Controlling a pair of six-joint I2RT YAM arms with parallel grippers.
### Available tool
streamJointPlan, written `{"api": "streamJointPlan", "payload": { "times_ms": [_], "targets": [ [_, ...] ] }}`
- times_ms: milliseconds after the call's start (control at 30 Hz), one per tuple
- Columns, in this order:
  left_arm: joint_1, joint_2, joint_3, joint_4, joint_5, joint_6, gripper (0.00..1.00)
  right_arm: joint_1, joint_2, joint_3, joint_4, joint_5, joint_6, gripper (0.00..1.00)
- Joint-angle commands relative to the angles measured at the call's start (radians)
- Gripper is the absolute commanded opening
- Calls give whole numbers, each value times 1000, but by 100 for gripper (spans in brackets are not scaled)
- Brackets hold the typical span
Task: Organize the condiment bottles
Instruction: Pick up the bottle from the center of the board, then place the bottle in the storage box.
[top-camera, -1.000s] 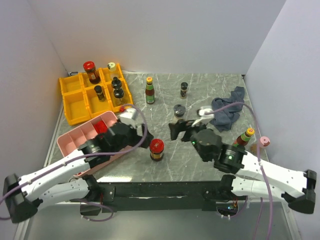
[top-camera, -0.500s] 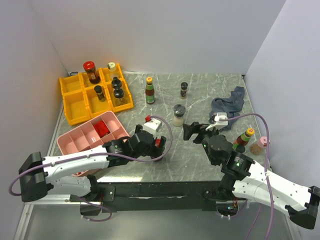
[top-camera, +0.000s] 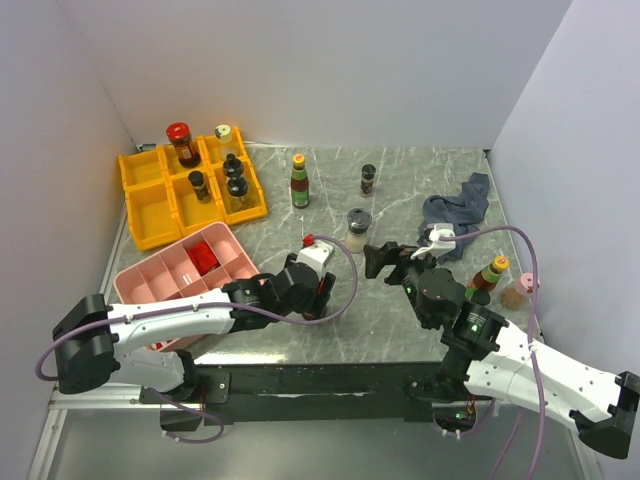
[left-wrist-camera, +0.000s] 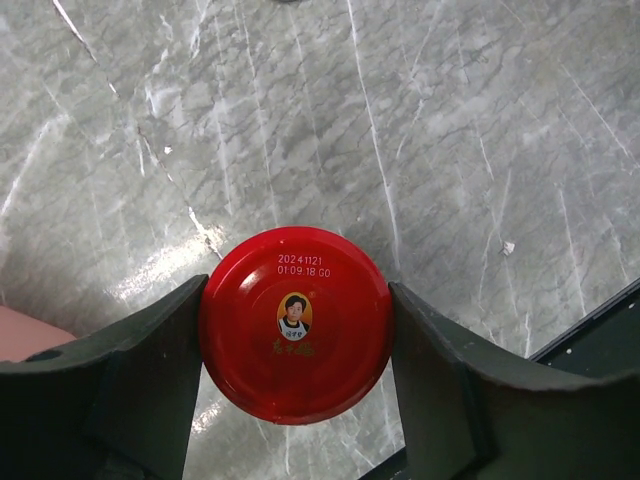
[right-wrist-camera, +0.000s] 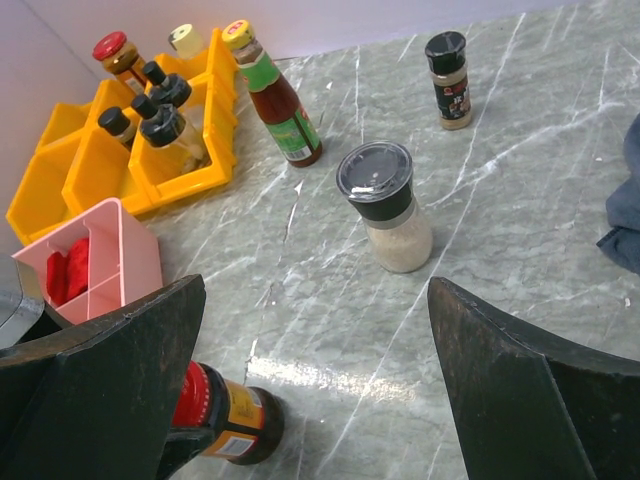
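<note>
**Step in hand: left arm grasping the red-lidded jar**

**Task status.** The current step is judged to be the pick-up of one loose bottle for sorting. Several condiment bottles already stand in the yellow plastic compartment bins (top-camera: 150, 215) at the far left of the bench. The others stand loose on the grey marble-patterned bench (top-camera: 420, 170).

**Location of the workpiece.** The red-lidded dark sauce jar (left-wrist-camera: 295, 325) stands upright on the bench at near centre, just right of the pink compartment tray (top-camera: 150, 272). It has not yet been lifted.

**Left arm.** The left gripper (left-wrist-camera: 297, 320) slants down over the jar. Its jaws are about half closed, and one jaw presses each side of the red lid. The arm reaches from its base at the near left, low across the pink tray, towards the centre.

**Right arm.** The right gripper (right-wrist-camera: 320, 340) hangs above the bench at centre, tilted towards the far left. Its jaws are spread fully and hold nothing. The pale shaker with a black grinder cap (right-wrist-camera: 388, 208) stands just beyond them.

**Next move.**
1. Confirm that the grip on the lid is firm, because the jar hangs below its lid.
2. Lift vertically until the jar clears the tray wall.
3. Carry the jar to the far left, to a free yellow compartment.
4. Lower the jar upright without striking the bottles already stored there.
</note>
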Motion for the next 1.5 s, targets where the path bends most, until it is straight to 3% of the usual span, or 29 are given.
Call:
{"api": "streamJointPlan", "payload": {
  "times_ms": [0, 33, 67, 100, 133, 567, 733, 1000, 1100, 1233, 1467],
  "targets": [
    [-5, 4, 47, -15, -25, -9, 46, -7, -3, -10, 49, 6, 1, 100],
    [-5, 1, 53, -27, -37, -21, 28, -7, -1, -12, 52, 4, 1, 100],
    [-5, -2, 59, -38, -40, -27, 20, -7, -1, -12, 55, 1, 1, 100],
    [-5, -10, 73, -48, -46, -32, 4, -7, 2, -13, 55, 0, 1, 100],
    [-5, -13, 82, -76, -66, -49, 1, -8, 3, -10, 55, -3, 2, 100],
    [12, -97, 244, -154, -271, -59, 1, -8, -34, -22, 52, -10, 1, 100],
    [108, -77, 359, -197, -314, 6, 1, -8, -47, -22, 55, -20, -3, 100],
    [467, -53, 539, -139, -206, 123, 1, -8, -63, -21, 44, -37, -6, 100],
    [613, -24, 602, -133, -215, 131, 1, -10, -75, -25, 47, -42, -9, 100],
    [815, 11, 633, -64, -117, 115, 1, -10, -78, -24, 52, -59, -10, 100],
    [1113, 223, 795, 13, 56, 92, 1, -10, -69, -26, 63, -95, -4, 100]
  ]
}}
